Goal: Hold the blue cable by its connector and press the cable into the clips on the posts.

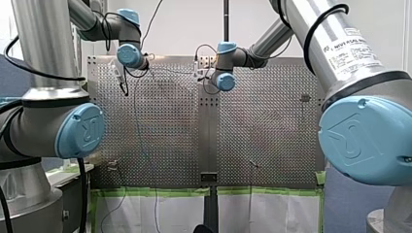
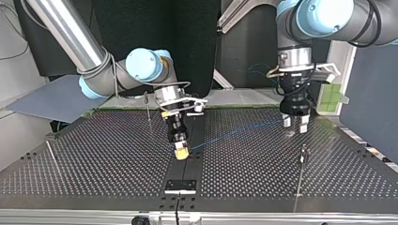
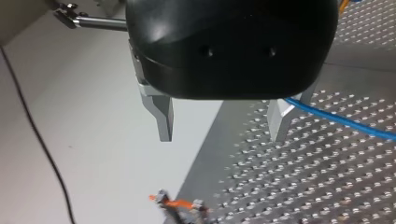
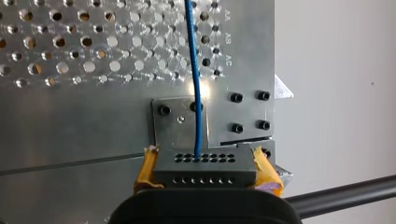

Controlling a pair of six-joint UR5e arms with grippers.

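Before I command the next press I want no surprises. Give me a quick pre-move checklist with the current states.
1. Connector clamped in my right gripper: ok.
2. Blue cable seated in connector: ok.
3. My left gripper open: ok.
4. Cable between left fingers: not ok, it meets one finger's outer side.
5. Cable in a post clip: cannot tell.

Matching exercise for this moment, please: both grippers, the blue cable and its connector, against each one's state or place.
1. left gripper
2. right gripper
3. connector
4. blue cable

A. black, between yellow pads
B. metal fingers apart, nothing clamped
C. shut on the connector
D. runs from the connector toward the left gripper

Pairs: 1-B, 2-C, 3-A, 4-D
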